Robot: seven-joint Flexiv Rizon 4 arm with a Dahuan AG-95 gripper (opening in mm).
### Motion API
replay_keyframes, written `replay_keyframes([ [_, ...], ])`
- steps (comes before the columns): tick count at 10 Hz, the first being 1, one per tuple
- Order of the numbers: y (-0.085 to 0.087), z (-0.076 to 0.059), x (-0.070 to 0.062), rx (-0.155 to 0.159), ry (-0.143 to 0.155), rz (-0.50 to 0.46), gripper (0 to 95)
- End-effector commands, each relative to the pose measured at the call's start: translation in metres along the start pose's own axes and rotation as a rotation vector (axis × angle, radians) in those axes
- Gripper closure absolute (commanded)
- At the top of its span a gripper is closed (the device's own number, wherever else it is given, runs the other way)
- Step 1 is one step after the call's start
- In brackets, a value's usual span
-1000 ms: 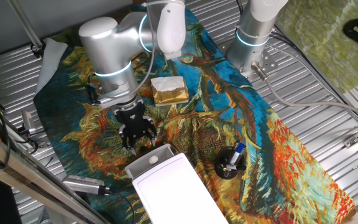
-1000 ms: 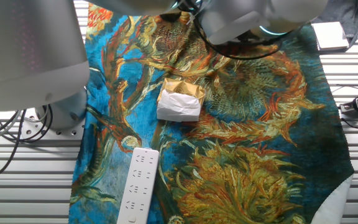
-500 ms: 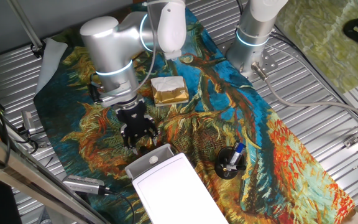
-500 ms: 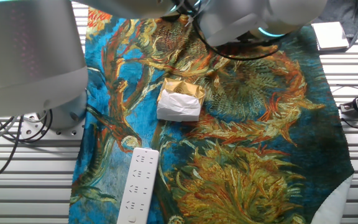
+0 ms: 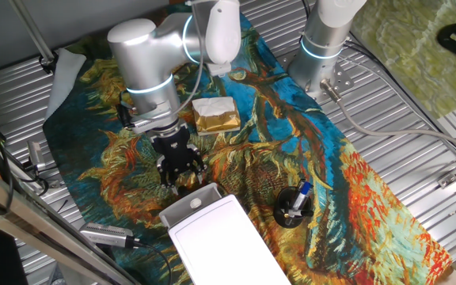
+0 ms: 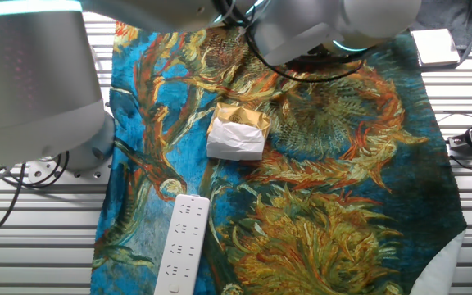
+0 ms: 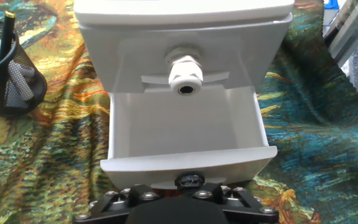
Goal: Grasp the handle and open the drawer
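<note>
Hand view: the handle (image 7: 185, 78) was the black knob low on the drawer's white front, right at the gripper's fingers.
Drawer (image 7: 185, 127): a tray-like part jutted toward the camera behind the knob; it was slid out.
Box (image 5: 220, 241): at the table edge nearest the fixed camera.
Gripper (image 5: 179, 179): low over the cloth, just beside the box's front.
Fingers: visible in the fixed view; spread about half open.
Progress: approach apparently done; the drawer already pulled open.
</note>
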State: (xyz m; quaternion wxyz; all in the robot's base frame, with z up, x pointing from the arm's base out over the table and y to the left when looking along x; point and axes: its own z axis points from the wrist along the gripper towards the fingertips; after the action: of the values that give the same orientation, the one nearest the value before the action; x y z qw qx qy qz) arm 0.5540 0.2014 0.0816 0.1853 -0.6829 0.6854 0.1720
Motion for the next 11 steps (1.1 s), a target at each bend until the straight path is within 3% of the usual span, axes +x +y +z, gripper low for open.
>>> replay_keyframes([
  [1, 0.0, 0.002, 0.004, 0.009, 0.0, -0.009, 38.0],
  [7, -0.001, 0.006, 0.013, 0.02, 0.004, -0.015, 38.0],
  [8, -0.001, 0.007, 0.014, 0.022, 0.004, -0.016, 57.0],
  [10, -0.001, 0.008, 0.015, 0.027, 0.004, -0.014, 57.0],
  [11, -0.001, 0.008, 0.016, 0.031, 0.004, -0.015, 76.0],
])
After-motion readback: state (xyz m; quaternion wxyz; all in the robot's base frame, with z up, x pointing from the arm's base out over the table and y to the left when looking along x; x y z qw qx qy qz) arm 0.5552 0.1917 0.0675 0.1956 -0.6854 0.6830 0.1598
